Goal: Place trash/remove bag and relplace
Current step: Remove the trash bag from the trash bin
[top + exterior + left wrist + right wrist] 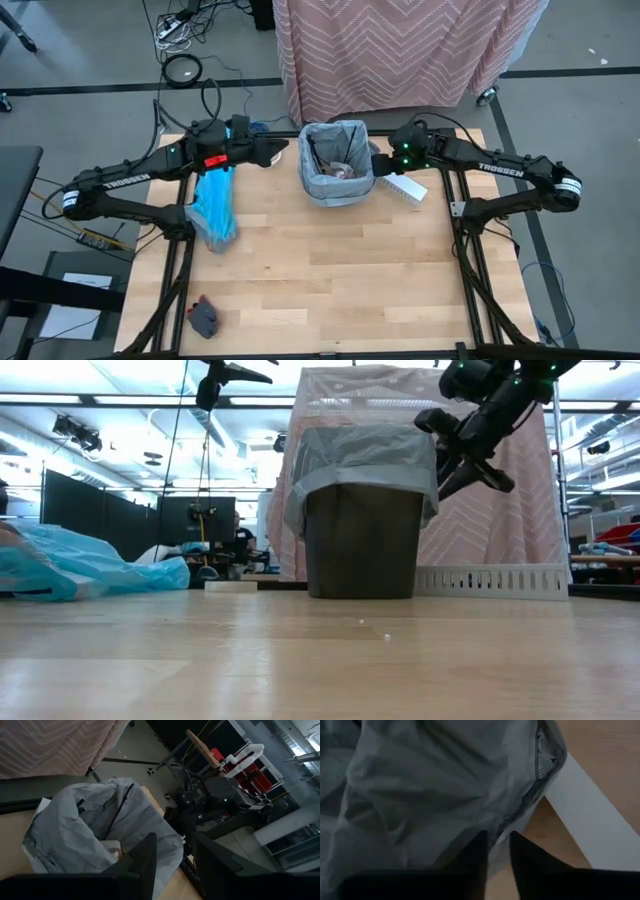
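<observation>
The light grey bag point(335, 185) lines a dark bin point(360, 550) at the table's far middle, its rim folded over the outside. Trash lies inside: thin dark sticks point(314, 152) and pale paper bits point(113, 851). My right gripper point(497, 842) is at the bin's right side, slanting down, its fingers almost together at the bag's hanging skirt point(428, 470). My left gripper point(172, 862) hovers open just left of the bin's rim point(278, 150), nearly level, holding nothing. The turquoise-blue bag point(213, 205) lies crumpled on the table's left. My right gripper has the lower hem of the bag's folded-over skirt point(506, 831), on the bin's right side, between its two fingertips. It comes slanting down from the table's right. The bag stays on the bin, its skirt hanging slack; I cannot tell one layer from several.
A long white perforated box point(405, 187) lies on the table right beside the bin, under my right gripper. A small dark grey lump point(203, 317) sits near the front left corner. A pink patterned cloth point(400, 50) hangs behind the table's far edge.
</observation>
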You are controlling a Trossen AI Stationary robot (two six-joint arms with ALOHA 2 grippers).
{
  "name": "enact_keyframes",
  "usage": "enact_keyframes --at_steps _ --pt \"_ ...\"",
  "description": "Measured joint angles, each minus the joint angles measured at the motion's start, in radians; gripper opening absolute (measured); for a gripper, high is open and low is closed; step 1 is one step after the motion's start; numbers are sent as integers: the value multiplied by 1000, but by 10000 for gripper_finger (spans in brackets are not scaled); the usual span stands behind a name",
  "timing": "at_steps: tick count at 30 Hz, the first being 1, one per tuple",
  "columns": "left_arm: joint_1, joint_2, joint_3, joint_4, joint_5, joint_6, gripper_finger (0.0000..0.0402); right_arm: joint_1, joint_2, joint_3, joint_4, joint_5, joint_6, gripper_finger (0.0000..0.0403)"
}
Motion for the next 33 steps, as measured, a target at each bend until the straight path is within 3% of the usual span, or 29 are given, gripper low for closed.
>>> enact_keyframes --at_steps 5,16,24,28,33 --pt "0 0 0 1 0 11 132 2 0 0 -2 13 -22 6" --pt "0 0 0 1 5 16 132 13 -92 31 -11 51 -12 0" --pt "0 0 0 7 -1 18 132 32 -167 182 -11 83 -57 0" --pt "0 11 0 97 -15 11 132 59 -158 253 -13 84 -89 0" --pt "0 21 1 156 7 19 132 82 -142 276 -199 150 -125 6"
